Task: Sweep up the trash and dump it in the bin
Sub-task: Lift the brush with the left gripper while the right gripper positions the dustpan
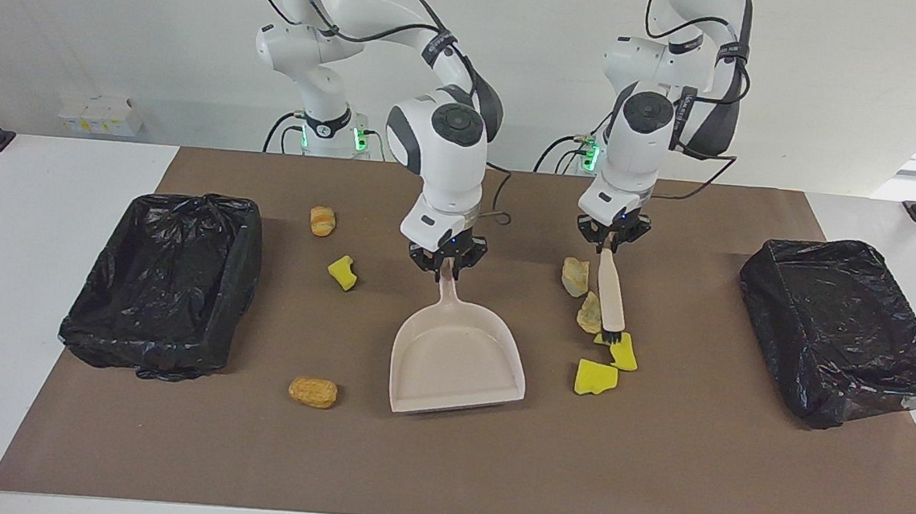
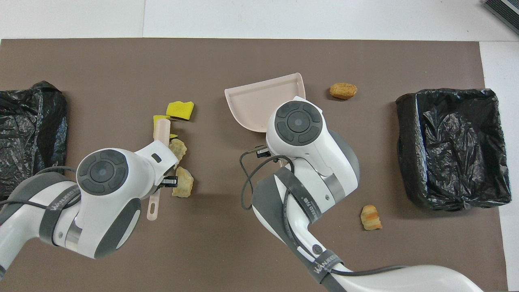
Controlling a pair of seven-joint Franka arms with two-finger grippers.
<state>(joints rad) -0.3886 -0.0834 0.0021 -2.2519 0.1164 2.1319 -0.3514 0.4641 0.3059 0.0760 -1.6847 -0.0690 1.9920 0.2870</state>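
Right gripper [image 1: 447, 263] is clamped on the handle of the beige dustpan [image 1: 455, 359], its pan slightly turned at mid-mat; left gripper [image 1: 612, 237] is clamped on the brush [image 1: 610, 298], bristles held above the trash [image 1: 596, 377]. Nearest the robots lie a striped bread lump [image 1: 322, 220] and a yellow chunk [image 1: 342, 272] toward the right arm's end, then two pale crumbly pieces [image 1: 575, 276] beside the brush, two yellow sponge scraps at its bristles, and farthest a brown lump [image 1: 313, 391]. Scraps look light, soft and crumbly (likely to roll or skid), best pushed low by the bristles, not pinched. Black-lined bins [image 1: 163, 281] flank both ends.
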